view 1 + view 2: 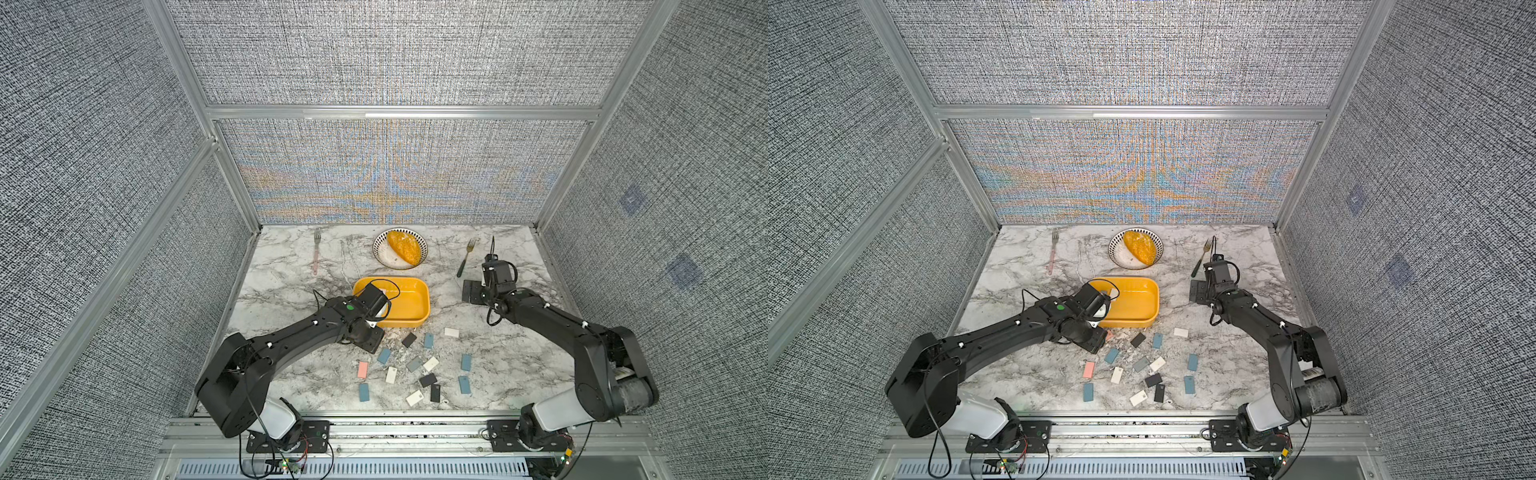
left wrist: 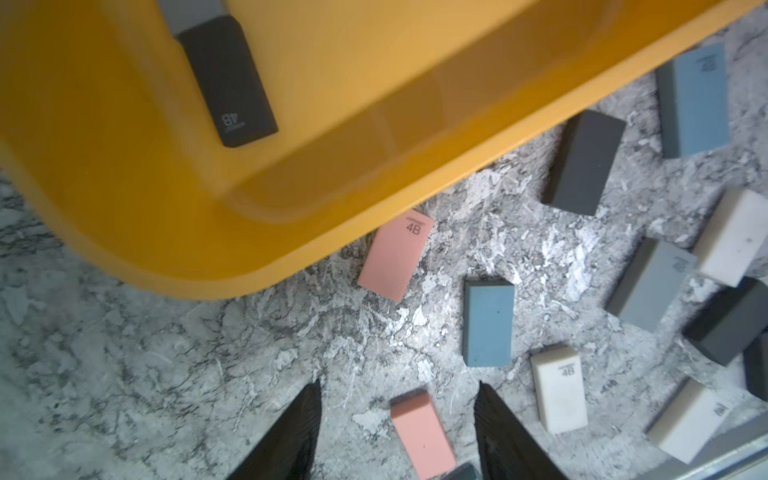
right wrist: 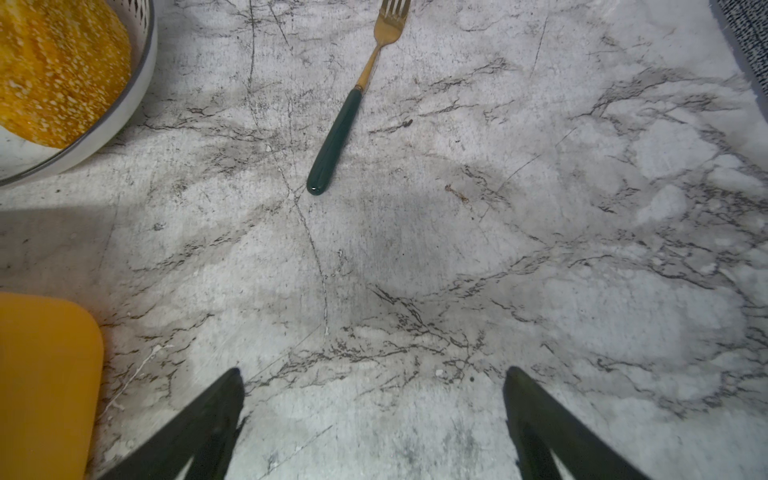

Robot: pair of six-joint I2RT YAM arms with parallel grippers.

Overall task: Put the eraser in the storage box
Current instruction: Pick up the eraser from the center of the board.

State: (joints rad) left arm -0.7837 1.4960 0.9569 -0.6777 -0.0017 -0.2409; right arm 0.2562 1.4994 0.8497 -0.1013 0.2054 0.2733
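The yellow storage box [image 1: 415, 282] [image 1: 1142, 299] sits mid-table. In the left wrist view a black eraser [image 2: 228, 79] lies inside the storage box [image 2: 374, 62], with a grey one [image 2: 189, 12] beside it at the frame edge. My left gripper [image 2: 399, 384] [image 1: 372, 332] hangs open at the box's near-left corner, holding nothing. Far beneath it, a pink eraser [image 2: 422, 434] rests on the table. Several loose erasers, among them pink [image 1: 363, 369] and blue [image 1: 466, 362], are scattered in front of the box. My right gripper [image 3: 374, 371] [image 1: 473, 291] stands open and empty right of the box.
A patterned-rim plate [image 1: 380, 245] with bread stands behind the box. A pink-handled fork [image 1: 316, 253] lies at the back left. A green-handled fork [image 1: 465, 259] [image 3: 345, 124] lies just beyond my right gripper. Fabric walls close in three sides.
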